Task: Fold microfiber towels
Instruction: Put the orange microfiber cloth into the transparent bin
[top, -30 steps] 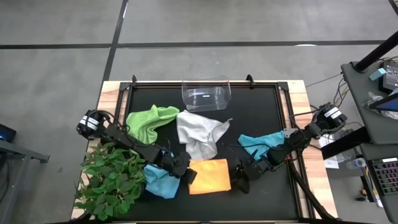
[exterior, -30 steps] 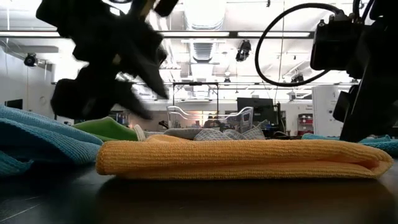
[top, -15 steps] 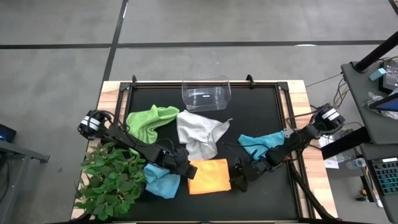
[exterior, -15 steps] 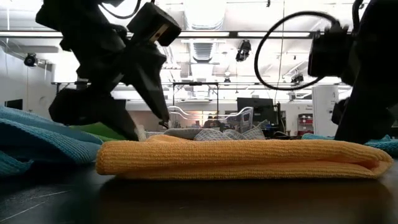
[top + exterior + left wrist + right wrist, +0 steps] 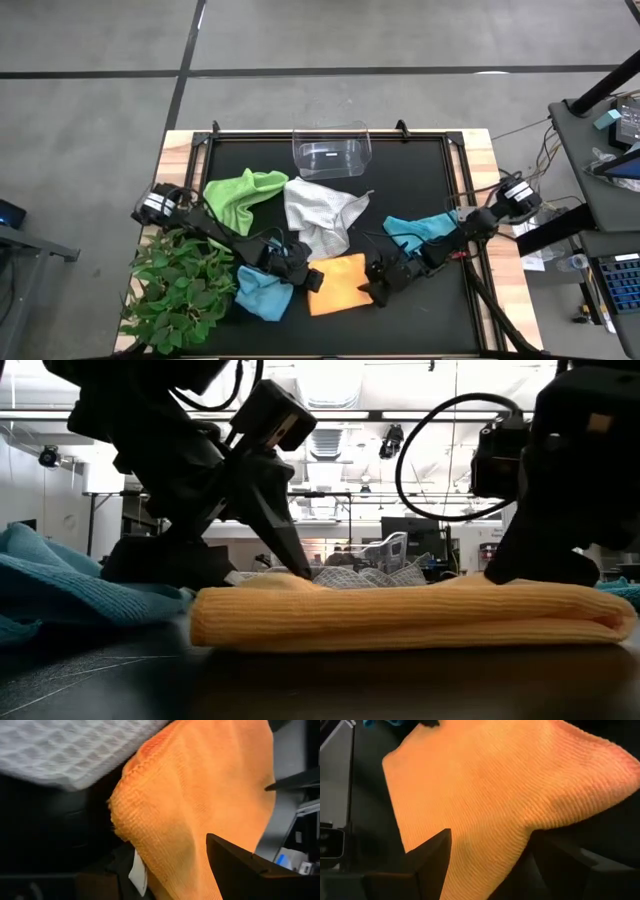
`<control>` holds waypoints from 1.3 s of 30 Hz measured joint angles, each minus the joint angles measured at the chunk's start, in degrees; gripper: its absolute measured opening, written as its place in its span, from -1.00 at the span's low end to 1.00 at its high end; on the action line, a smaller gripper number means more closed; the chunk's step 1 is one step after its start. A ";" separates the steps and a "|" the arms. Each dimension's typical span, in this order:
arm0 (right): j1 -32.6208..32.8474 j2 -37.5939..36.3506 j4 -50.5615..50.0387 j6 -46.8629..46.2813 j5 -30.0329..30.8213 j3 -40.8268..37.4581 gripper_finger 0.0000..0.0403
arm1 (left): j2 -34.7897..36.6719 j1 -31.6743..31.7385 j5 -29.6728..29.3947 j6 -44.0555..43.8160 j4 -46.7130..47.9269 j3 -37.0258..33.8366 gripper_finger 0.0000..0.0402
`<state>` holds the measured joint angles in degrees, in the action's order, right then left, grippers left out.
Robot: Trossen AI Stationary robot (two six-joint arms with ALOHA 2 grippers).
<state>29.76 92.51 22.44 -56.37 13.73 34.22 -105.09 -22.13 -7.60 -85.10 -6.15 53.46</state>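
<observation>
Down at the front of the black table (image 5: pixel 420 170) lies the yellow-orange towel (image 5: pixel 337 284), folded flat into a thick pad and turned a little crooked. The left gripper (image 5: pixel 303 275) sits low at its left edge, and the right gripper (image 5: pixel 372 287) sits low at its right edge. Both grippers have their fingers spread apart. In the right wrist view the two dark fingers (image 5: pixel 427 860) stand wide, one on each side of an orange corner, not pinching it. In the left wrist view both dark fingers show, one on each side of the near part of the orange cloth.

Just left of that towel is the light blue towel (image 5: pixel 262 292), bunched in a heap under the left arm. The leafy green plant (image 5: pixel 180 290) sits at the table's front left corner.

Farther back, the pale grey-white towel (image 5: pixel 318 215) lies crumpled in the middle. The teal towel (image 5: pixel 418 232) lies to the right and the lime green towel (image 5: pixel 243 196) to the left. At the far edge stands the clear plastic bin (image 5: pixel 331 150).
</observation>
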 joint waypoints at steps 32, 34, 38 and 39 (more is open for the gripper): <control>-0.18 -1.11 1.90 6.08 1.40 -0.04 -0.93 | 0.53 0.02 -3.02 10.37 0.79 0.72 -0.98; -0.18 -2.05 1.84 6.53 1.39 -0.04 -0.93 | 1.30 0.05 -3.10 10.94 0.64 0.96 -0.99; -0.18 -4.07 1.78 9.16 1.38 -0.04 -0.93 | 3.11 0.29 -4.00 12.39 0.78 1.02 -0.99; -0.18 -4.57 1.74 10.05 1.40 -0.04 -0.93 | 3.63 0.44 -4.38 12.66 0.71 1.02 -0.99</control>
<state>29.58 87.94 24.18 -46.32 15.14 34.17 -101.46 -21.69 -11.98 -72.44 -5.44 54.48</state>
